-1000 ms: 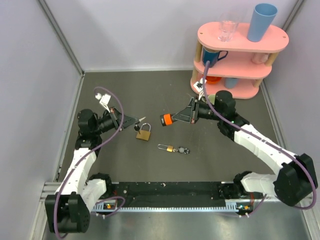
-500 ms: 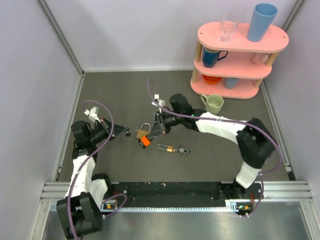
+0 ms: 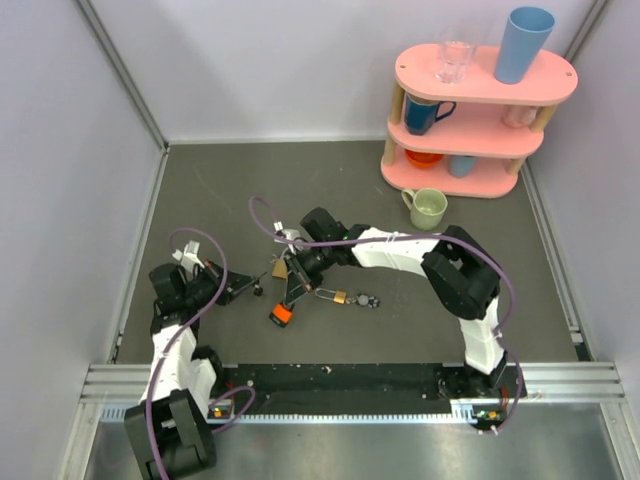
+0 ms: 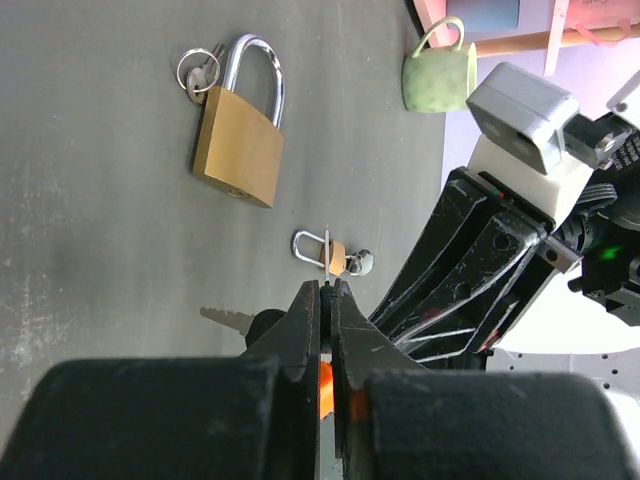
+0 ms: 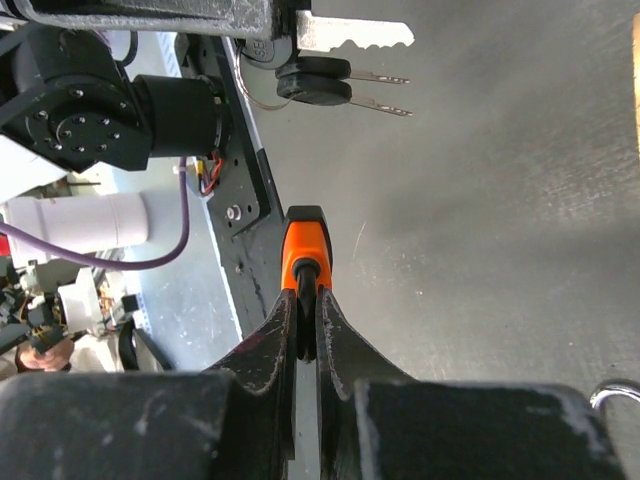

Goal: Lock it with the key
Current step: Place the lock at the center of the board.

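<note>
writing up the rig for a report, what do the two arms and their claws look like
Both the left arm and right arm have white shells between black joints, each trailed by a looping purple cable. The left claw and right claw are black two-finger wedges, scuffed pale along the edges.

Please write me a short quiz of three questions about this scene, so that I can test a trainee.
1. True or false: the right gripper is shut on the orange padlock.
2. What does the left gripper hold? A) nothing B) the key C) a spoon
3. Fill in: the green mug stands on the ____, not on the pink shelf.

Key: 1 true; 2 B; 3 table.
</note>
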`<state>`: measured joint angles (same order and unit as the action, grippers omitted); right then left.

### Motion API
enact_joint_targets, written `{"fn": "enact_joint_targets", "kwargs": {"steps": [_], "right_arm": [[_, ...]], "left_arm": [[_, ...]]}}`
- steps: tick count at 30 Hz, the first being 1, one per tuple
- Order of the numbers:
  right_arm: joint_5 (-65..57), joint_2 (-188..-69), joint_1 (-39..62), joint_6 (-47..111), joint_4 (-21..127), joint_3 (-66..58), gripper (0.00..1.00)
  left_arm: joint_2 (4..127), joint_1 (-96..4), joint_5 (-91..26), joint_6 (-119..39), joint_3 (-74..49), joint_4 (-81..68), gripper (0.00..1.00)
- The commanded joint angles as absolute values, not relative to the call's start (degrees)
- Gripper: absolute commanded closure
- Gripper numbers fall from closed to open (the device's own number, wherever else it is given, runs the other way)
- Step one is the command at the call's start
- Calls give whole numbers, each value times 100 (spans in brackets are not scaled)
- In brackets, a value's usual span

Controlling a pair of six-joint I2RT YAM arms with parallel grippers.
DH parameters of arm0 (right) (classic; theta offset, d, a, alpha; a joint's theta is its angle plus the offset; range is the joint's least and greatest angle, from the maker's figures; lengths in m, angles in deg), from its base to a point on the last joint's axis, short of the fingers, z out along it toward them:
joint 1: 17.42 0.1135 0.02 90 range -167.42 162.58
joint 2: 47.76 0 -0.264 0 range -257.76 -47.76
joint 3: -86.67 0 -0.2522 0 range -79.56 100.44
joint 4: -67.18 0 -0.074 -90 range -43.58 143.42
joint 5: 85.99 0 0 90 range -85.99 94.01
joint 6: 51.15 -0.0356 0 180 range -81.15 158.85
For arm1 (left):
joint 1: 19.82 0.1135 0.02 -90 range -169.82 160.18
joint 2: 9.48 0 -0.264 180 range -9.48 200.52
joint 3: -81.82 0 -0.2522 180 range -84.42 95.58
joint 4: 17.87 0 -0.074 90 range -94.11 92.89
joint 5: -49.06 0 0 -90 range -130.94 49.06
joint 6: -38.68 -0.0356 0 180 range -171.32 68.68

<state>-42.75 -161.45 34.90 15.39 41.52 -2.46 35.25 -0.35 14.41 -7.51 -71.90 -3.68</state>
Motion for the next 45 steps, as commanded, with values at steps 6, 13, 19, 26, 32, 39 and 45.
{"fn": "enact_joint_targets", "kwargs": {"steps": [6,13,19,26,32,39,45], "right_arm": [[-4643,-16588,3681,2215,3401,559,100],[-4346,-17212,3848,2795,2373,1218,100],[-3853,-17406,3866,2866,2170,1430,100],[-3115,-17459,3875,2971,1967,1658,100],[-2413,-17529,3875,3050,1853,1904,97],[-1604,-17573,3901,3129,1748,2133,78],[-1286,-17529,4015,3322,1756,2335,42]], "left_arm": [[3376,5,1338,-782,-7290,-463,100],[3157,5,1171,-843,-7519,-60,100],[2998,5,978,-914,-7607,231,100],[3025,5,881,-896,-7695,205,100],[3034,-4,907,-852,-7773,161,100],[3025,5,890,-808,-7941,55,100],[3034,5,872,-764,-8029,-138,100]]}}
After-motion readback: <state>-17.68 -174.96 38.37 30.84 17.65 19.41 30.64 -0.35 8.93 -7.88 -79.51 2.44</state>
